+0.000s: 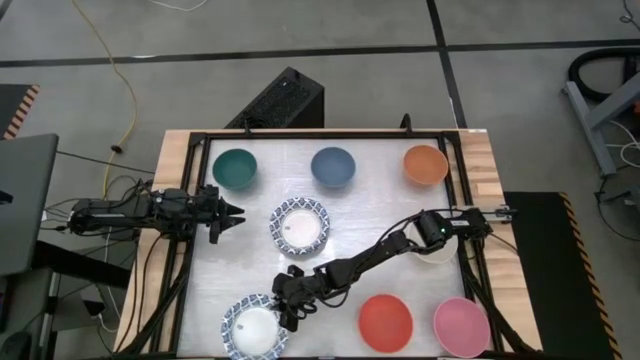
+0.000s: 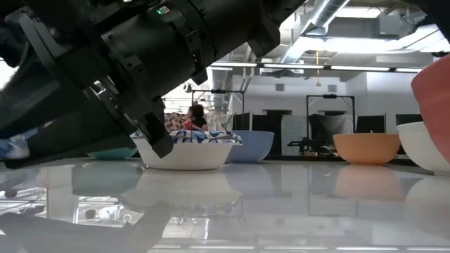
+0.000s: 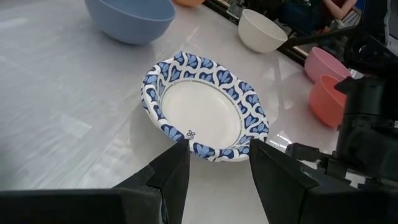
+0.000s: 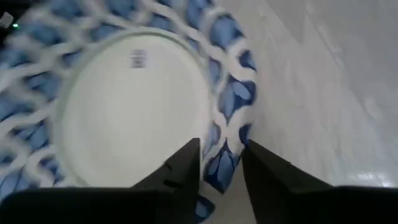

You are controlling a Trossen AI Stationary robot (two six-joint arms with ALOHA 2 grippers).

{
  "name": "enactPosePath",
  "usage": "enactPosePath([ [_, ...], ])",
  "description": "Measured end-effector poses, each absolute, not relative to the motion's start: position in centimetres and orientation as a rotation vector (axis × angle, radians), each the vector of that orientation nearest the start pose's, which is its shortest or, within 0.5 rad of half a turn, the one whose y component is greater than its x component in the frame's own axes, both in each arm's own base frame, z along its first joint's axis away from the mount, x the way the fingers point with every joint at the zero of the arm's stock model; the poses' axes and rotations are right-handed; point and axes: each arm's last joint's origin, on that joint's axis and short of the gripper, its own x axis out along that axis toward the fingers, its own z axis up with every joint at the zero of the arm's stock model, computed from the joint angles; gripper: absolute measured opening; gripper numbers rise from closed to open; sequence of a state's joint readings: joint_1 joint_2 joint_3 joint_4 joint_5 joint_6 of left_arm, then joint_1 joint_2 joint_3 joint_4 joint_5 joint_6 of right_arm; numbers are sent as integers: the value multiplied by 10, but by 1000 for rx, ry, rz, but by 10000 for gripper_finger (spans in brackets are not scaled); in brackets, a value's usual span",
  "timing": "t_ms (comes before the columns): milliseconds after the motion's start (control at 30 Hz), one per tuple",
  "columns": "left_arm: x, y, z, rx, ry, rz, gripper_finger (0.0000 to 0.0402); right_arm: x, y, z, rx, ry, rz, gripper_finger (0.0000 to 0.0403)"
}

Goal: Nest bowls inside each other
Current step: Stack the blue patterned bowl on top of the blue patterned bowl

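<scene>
The right claw (image 1: 288,308) is straddling the rim of a blue-patterned bowl (image 1: 255,328) at the table's (image 1: 370,215) near edge, fingers closing either side to lift it for nesting. The left claw (image 1: 236,212) is waiting open beside another patterned bowl (image 1: 299,226).

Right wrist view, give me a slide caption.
Right hand straddling the rim of a white round bowl with blue patterned rim.

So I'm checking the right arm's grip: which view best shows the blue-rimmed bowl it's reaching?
The right wrist view: the patterned bowl fills it, rim between the right gripper fingers. The high view shows it small; the other views don't clearly show it.
</scene>
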State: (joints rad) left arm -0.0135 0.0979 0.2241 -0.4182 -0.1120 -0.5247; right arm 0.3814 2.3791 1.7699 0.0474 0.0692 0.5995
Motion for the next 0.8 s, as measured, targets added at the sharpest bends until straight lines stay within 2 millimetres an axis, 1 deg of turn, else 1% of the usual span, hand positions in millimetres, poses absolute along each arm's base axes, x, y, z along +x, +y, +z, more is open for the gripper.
enactPosePath([
  [233, 85, 2, 190, -500, 280, 179, 156, 492, 188, 144, 483, 629, 106, 35],
  [333, 85, 2, 190, -499, 280, 181, 156, 493, 186, 144, 486, 626, 101, 11],
  [500, 84, 2, 189, -498, 292, 185, 156, 495, 182, 144, 520, 628, 85, 10],
  [800, 84, 2, 188, -496, 304, 190, 156, 497, 175, 144, 608, 665, 128, 9],
])
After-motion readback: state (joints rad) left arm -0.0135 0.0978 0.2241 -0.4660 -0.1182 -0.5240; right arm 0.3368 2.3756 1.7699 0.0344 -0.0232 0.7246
